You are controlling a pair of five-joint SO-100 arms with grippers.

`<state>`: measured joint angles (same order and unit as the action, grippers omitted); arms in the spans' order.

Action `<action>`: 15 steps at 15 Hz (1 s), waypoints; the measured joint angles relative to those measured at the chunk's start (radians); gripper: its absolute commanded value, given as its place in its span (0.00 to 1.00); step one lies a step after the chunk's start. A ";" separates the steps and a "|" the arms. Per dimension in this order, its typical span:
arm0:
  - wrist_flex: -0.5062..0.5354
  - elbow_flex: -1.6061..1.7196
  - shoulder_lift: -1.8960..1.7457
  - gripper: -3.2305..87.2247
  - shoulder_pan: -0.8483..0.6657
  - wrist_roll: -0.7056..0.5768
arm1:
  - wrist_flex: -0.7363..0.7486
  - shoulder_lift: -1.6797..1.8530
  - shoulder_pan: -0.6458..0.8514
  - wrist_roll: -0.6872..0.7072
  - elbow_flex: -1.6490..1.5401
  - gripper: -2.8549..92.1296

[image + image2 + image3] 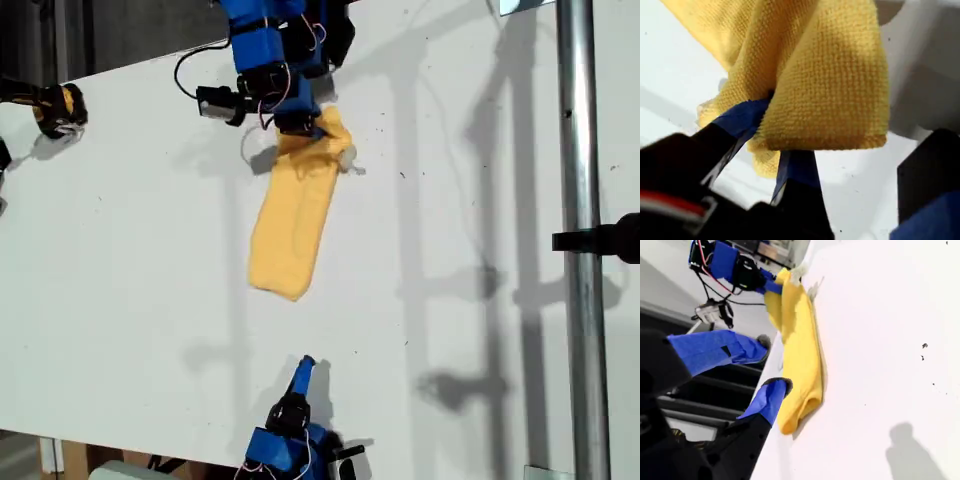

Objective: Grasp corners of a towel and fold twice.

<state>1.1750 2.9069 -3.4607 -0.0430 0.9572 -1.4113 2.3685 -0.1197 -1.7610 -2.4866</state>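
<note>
The yellow towel (292,215) lies folded into a long narrow strip on the white table (130,260), running from the top arm toward the bottom arm in the exterior view. My first gripper (305,122) is shut on the strip's far end, where the bunched cloth (825,75) fills the first wrist view between blue-taped fingers (742,117). A small white tag (348,160) pokes out beside that held end. My second gripper (303,372) stands open a short way off the towel's near folded end (797,410), touching nothing. Its blue fingers (767,400) are spread.
A metal pole (577,240) with a black clamp (610,238) runs down the exterior view's right. A yellow and black device (55,105) sits at the table's edge in the exterior view's upper left. White tabletop surrounds the towel.
</note>
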 measured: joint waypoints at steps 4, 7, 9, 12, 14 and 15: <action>0.000 0.000 0.000 0.16 0.000 0.000 | 0.031 0.239 -0.130 -0.031 -0.032 0.03; 0.000 0.000 0.000 0.16 0.000 0.000 | 0.118 -0.233 -0.003 0.227 0.325 0.03; 0.000 0.000 0.000 0.17 0.008 0.000 | 0.126 -0.491 0.072 0.364 0.575 0.03; 0.000 0.000 0.000 0.17 0.020 0.000 | 0.124 -0.683 0.164 0.497 0.819 0.03; 0.000 0.000 0.000 0.17 0.018 0.000 | 0.141 -0.755 0.213 0.549 0.911 0.03; 0.000 0.000 0.000 0.16 0.018 0.000 | 0.170 -0.795 0.232 0.566 0.934 0.03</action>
<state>1.1750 2.9069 -3.4607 -0.0245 0.9572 -1.2410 1.5739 0.1120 -1.1950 -1.5524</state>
